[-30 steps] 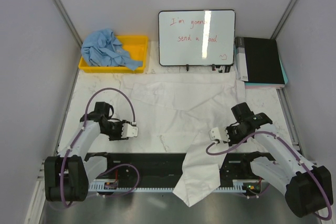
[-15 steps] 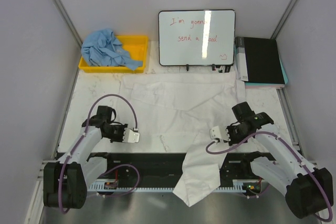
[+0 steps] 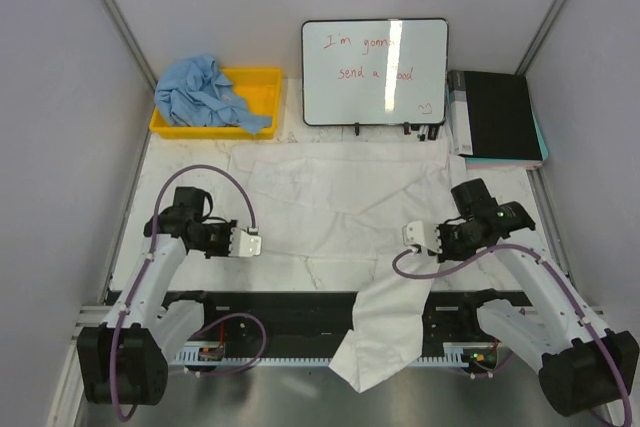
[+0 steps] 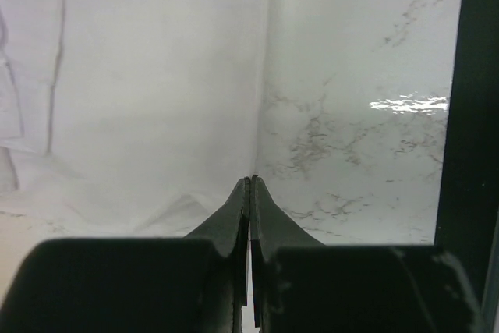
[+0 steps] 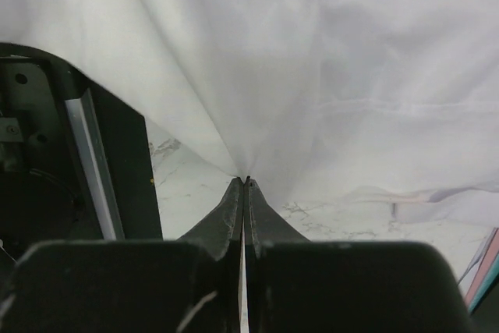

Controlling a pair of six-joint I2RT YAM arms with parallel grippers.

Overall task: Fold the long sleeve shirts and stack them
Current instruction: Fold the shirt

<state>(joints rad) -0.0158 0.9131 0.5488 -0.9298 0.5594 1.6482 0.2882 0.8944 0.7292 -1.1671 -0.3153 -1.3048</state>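
The white long sleeve shirt (image 3: 340,197) lies spread and wrinkled across the marble table, with one sleeve (image 3: 385,337) hanging over the near edge. The light blue shirt (image 3: 205,92) is bunched in the yellow bin (image 3: 262,77) at the back left. My left gripper (image 3: 250,244) is at the white shirt's left edge; in the left wrist view its jaws (image 4: 251,180) are shut right on the cloth's edge (image 4: 156,76). My right gripper (image 3: 412,237) is shut on the white shirt near the hanging sleeve, and the cloth (image 5: 312,52) is drawn to a point at its tips (image 5: 246,180).
A whiteboard (image 3: 375,72) stands at the back centre. A black binder (image 3: 495,117) lies at the back right. The black base rail (image 3: 290,312) runs along the table's near edge, under the hanging sleeve. Grey walls close in both sides.
My right gripper has moved away from the near edge, pulling the white cloth with it. My left gripper dipped toward the near edge, then came back to the shirt's left edge.
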